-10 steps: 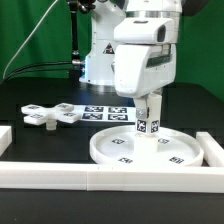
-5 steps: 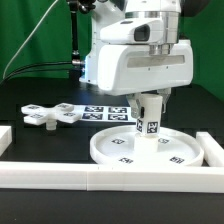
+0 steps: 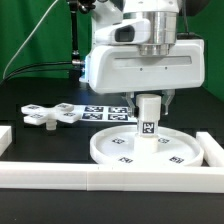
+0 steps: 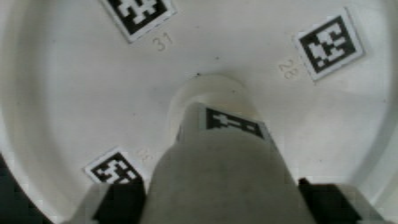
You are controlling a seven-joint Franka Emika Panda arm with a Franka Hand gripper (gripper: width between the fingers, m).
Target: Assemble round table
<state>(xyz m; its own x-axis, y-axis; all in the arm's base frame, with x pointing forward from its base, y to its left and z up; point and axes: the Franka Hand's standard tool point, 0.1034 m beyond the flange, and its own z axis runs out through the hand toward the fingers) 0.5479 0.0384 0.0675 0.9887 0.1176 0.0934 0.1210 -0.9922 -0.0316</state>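
Observation:
The large round rimmed disc (image 3: 146,150) lies flat on the black table at the exterior view's right. The short cylinder leg (image 3: 148,119) stands upright on the disc's middle, a square tag on its side. My gripper (image 3: 148,99) is directly above it, shut on the leg's upper end. In the wrist view the leg (image 4: 222,150) runs down to the disc (image 4: 71,90), with my dark fingers (image 4: 349,200) on both sides of it. The flat cross-shaped piece (image 3: 48,114) lies at the exterior view's left, apart from the disc.
The marker board (image 3: 105,112) lies behind the disc. Long white border bars (image 3: 100,178) run along the front, with short bars at the left (image 3: 5,138) and right (image 3: 213,148). A green backdrop stands behind.
The wrist and hand have turned about the upright axis above the leg. The leg stays upright on the disc's middle. The cross-shaped piece has not moved.

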